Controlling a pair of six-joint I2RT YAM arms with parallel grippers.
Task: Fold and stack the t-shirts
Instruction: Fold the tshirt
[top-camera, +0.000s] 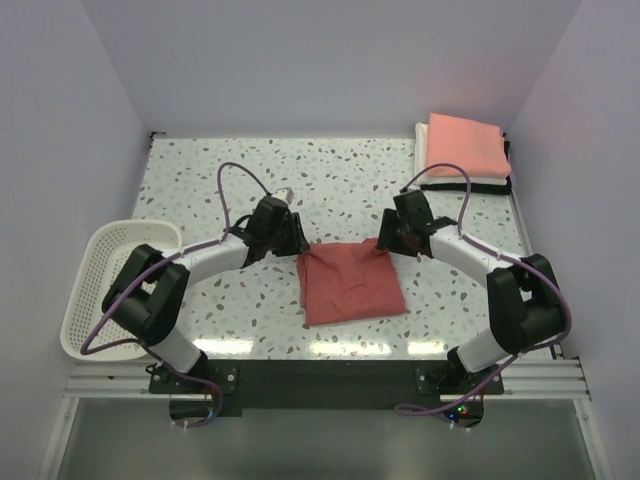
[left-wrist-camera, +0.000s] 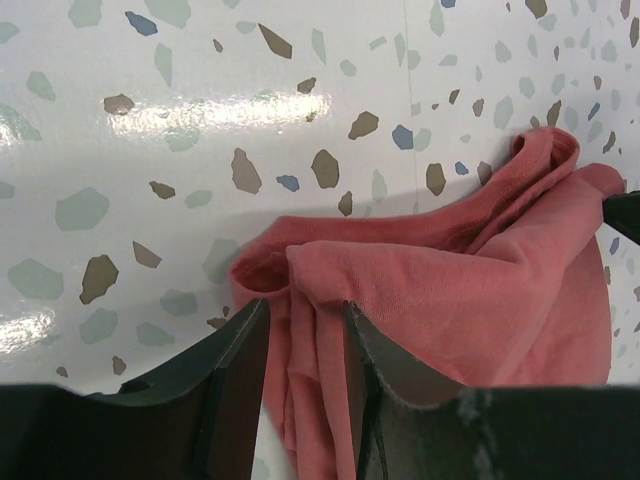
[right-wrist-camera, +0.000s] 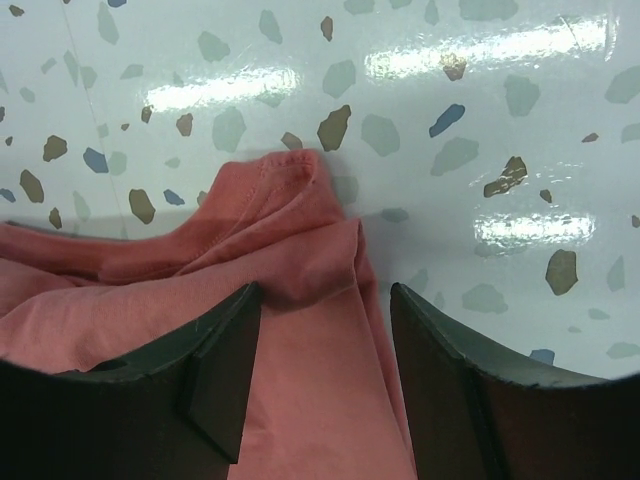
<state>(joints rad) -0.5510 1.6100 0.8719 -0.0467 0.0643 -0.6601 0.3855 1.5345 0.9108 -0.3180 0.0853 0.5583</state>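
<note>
The brick-red t-shirt (top-camera: 350, 285) lies folded into a rough rectangle at the table's middle. My left gripper (top-camera: 296, 241) is at its far left corner; in the left wrist view (left-wrist-camera: 305, 310) the jaws stand narrow around bunched folds of the shirt (left-wrist-camera: 450, 290). My right gripper (top-camera: 386, 241) is at the far right corner; in the right wrist view (right-wrist-camera: 325, 295) the jaws stand apart around the shirt's edge (right-wrist-camera: 300, 360), not squeezing it. A stack of folded t-shirts sits at the back right: salmon-pink (top-camera: 465, 145) on top, then white (top-camera: 480, 182) and black (top-camera: 450, 186).
A white plastic mesh basket (top-camera: 100, 290) hangs off the table's left edge beside the left arm. Purple cables loop above both arms. Walls close in the table on the left, back and right.
</note>
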